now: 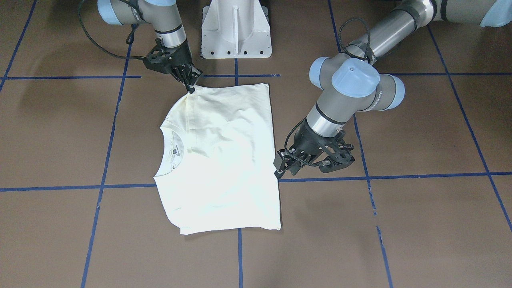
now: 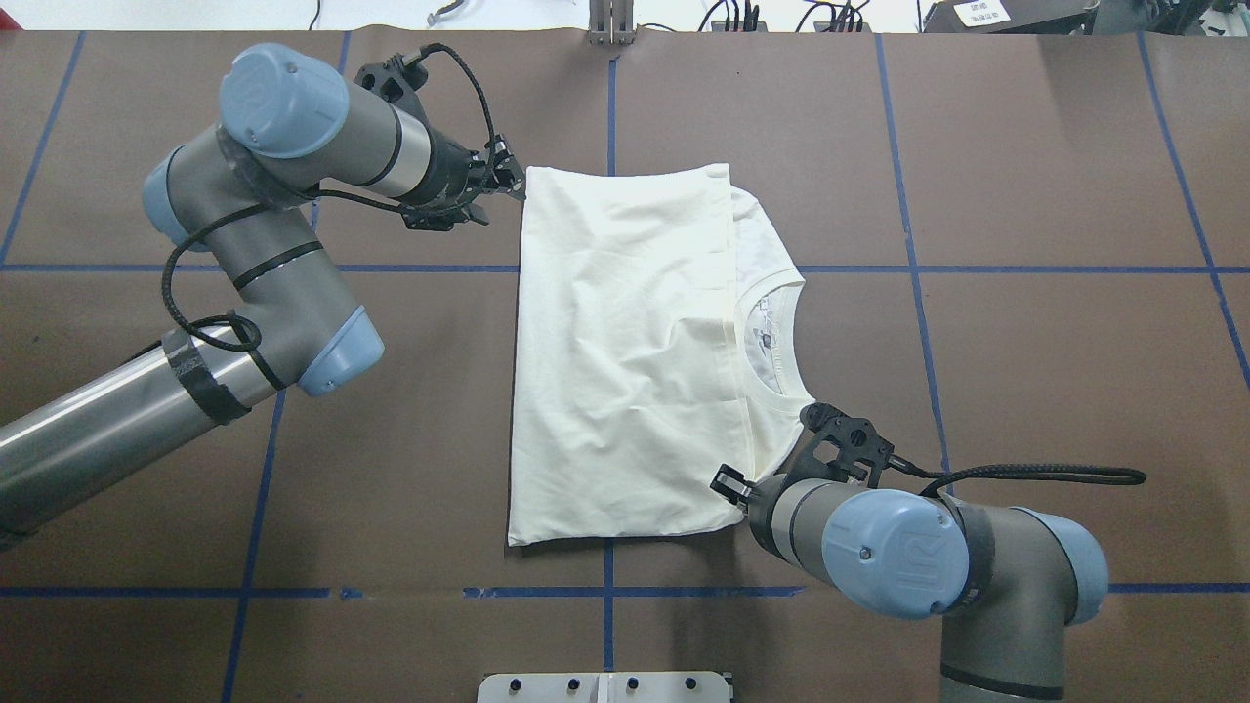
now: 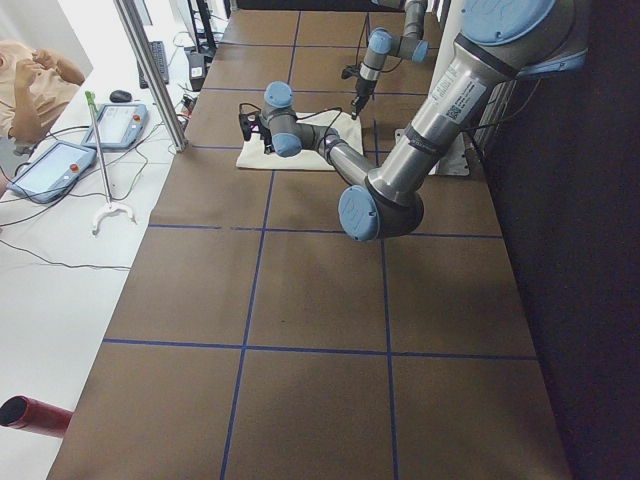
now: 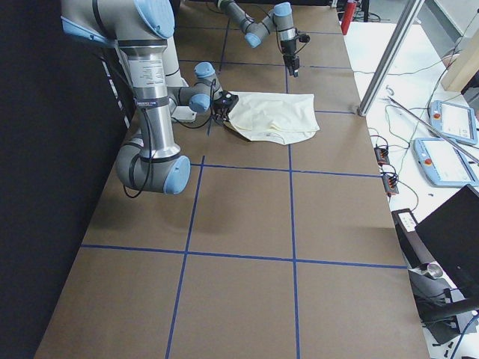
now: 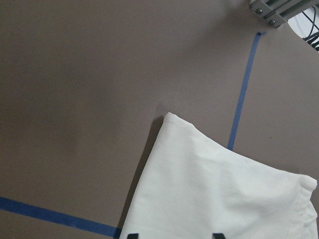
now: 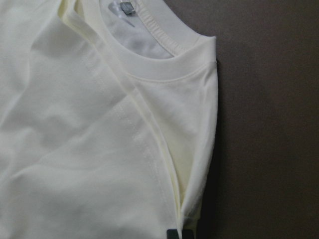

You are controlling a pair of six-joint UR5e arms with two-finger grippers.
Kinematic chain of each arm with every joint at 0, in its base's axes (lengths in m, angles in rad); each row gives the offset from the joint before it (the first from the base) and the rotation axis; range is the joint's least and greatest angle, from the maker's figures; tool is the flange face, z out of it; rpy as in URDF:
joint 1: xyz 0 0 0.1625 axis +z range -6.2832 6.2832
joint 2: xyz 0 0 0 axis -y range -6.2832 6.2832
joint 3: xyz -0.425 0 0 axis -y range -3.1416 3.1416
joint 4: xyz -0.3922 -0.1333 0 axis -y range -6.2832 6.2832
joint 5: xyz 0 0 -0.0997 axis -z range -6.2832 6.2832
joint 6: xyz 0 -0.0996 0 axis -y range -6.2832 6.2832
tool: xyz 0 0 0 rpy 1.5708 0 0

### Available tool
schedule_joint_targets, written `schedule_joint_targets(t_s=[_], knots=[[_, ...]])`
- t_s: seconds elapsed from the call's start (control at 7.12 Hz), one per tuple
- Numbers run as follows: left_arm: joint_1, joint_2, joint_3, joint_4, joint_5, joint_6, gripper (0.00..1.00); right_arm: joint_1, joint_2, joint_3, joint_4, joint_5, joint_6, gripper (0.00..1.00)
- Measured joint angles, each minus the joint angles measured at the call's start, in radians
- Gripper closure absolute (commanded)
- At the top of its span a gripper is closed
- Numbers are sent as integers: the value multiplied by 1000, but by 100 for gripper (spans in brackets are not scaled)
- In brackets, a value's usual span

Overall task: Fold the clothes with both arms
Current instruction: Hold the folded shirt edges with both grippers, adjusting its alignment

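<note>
At the table's near edge, on the robot's side, stands the white pedestal base (image 1: 236, 28). Just beyond it the right gripper (image 1: 191, 87) points down at the near right corner of the T-shirt (image 2: 625, 351). Its fingers are clenched on a small fold of cloth at the shoulder, and the fabric is drawn to a point at their tips. The right wrist view shows the two dark tips pressed close together, with the cream fold pinched between them.

The T-shirt lies folded on the middle of the brown table (image 2: 1025, 371), across a blue tape line (image 2: 977, 268), with plain cream cloth facing up. A folded layer covers most of it. That layer's straight edge stops short of the ribbed collar (image 6: 162, 32), which faces the table's right end.

Farther on, toward the shirt's far left corner, the left gripper (image 2: 510, 181) hangs well above the cloth's left edge. Its fingers are released: in the left wrist view the two tips stand apart over the cream fabric, grasping nothing. A metal post (image 2: 610, 20) rises at the table's far edge.
</note>
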Motion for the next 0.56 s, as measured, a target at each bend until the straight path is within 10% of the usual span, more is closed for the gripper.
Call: schedule_joint_targets(t_s=[0.56], knots=[[366,219,-422,252,237,-266,35,-14,-79,104,1,10,-6,100]])
